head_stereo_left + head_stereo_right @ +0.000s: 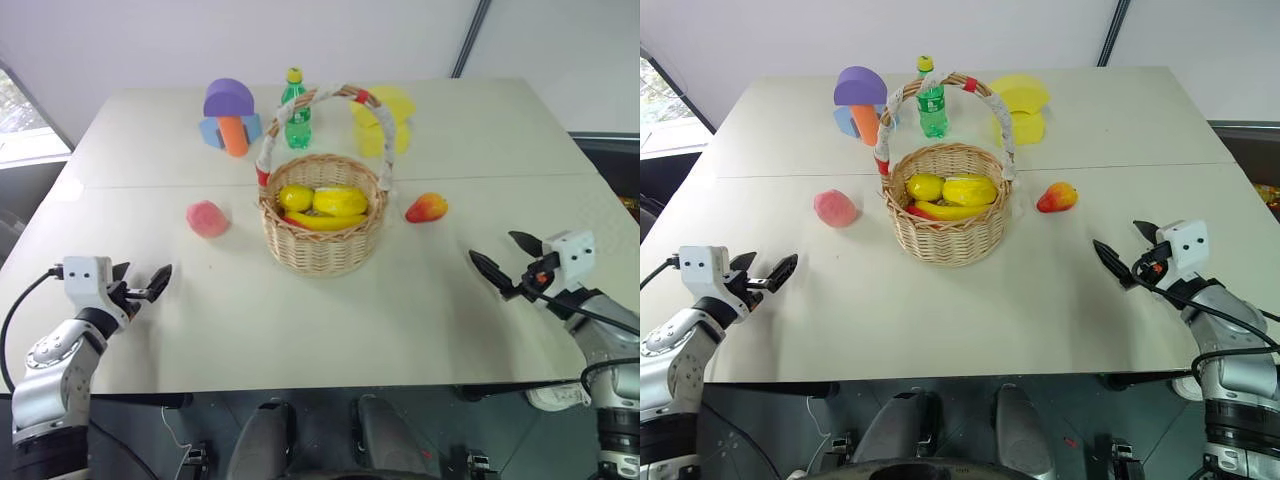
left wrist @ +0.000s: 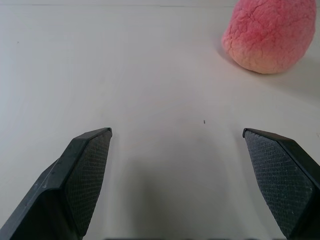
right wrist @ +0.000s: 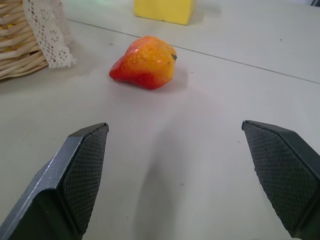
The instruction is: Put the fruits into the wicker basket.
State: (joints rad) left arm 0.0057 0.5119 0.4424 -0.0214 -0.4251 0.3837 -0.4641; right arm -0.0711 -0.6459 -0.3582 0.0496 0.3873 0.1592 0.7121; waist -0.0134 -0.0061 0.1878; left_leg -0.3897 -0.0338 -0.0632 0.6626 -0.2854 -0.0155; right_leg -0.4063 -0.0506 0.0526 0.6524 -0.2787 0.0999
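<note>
Your left claw (image 1: 145, 271) hangs released, spread wide and empty, over the near left part of the table (image 1: 300, 330); your right claw (image 1: 492, 246) is equally spread and empty over the near right part. You have the pink fruit (image 1: 207, 218) lying left of the wicker basket (image 1: 322, 252) and the red-orange fruit (image 1: 426, 208) right of it, both apart from it; yellow fruits (image 1: 338, 201) already lie inside

No words, brand names, numbers or signs could be read anywhere in the scene. The green bottle (image 1: 296, 115), at about 12 o'clock from the wicker basket (image 1: 322, 250), was the only likely place for a label, and any print on it was too small to make out.
</note>
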